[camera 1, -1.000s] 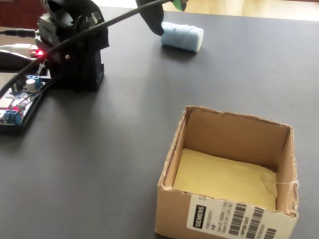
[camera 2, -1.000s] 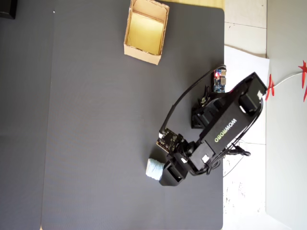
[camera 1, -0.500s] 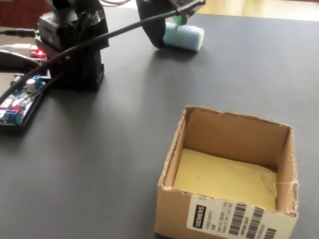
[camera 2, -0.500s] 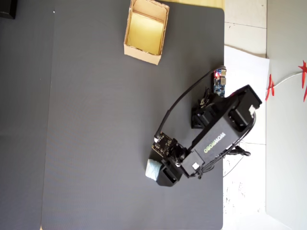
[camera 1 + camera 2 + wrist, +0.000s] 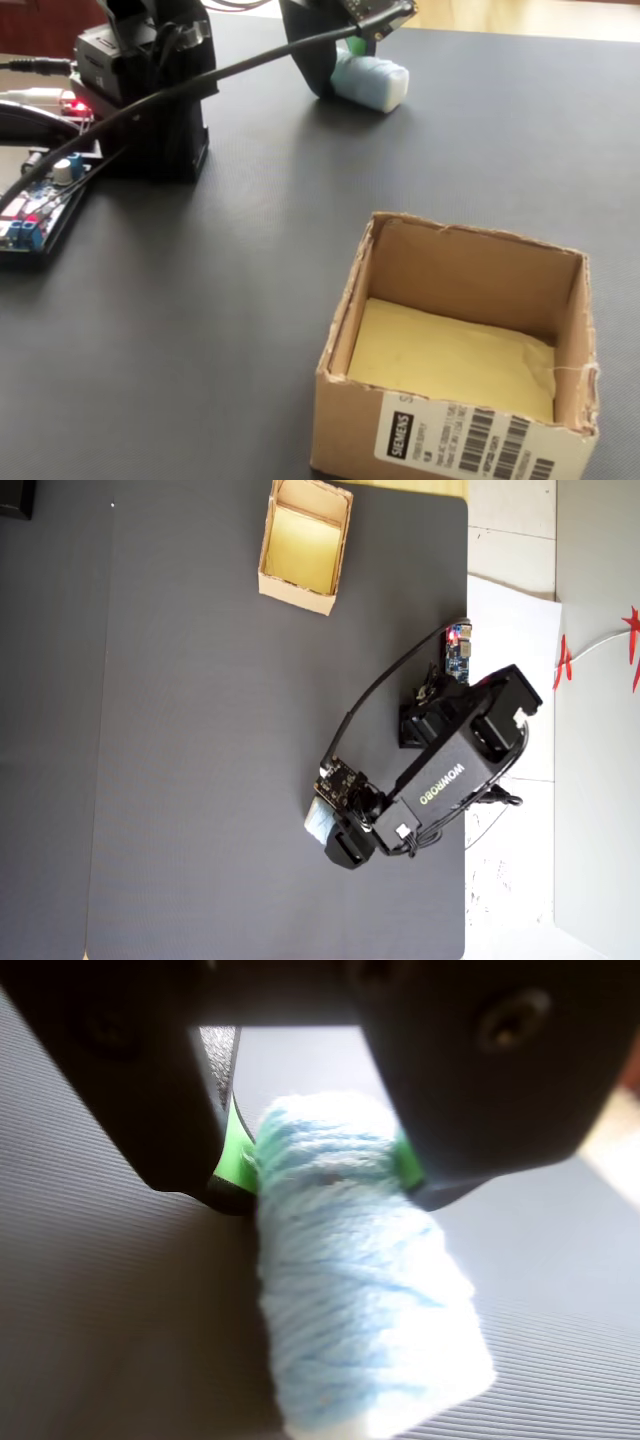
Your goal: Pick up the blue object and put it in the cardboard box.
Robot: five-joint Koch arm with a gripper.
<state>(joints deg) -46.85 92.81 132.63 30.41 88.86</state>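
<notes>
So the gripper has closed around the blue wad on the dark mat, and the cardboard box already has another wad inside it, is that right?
Not quite. The gripper does clamp the blue wad on the dark mat, but the cardboard box holds nothing: the fixed view shows only its bare yellowish floor, and the overhead view agrees.

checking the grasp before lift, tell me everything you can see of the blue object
The blue object is a pale blue, whitish roll that looks like wound yarn. It lies on its side on the dark mat, far from the cardboard box. The gripper straddles one end, green pads pressing both sides; the other end sticks out free.
</notes>
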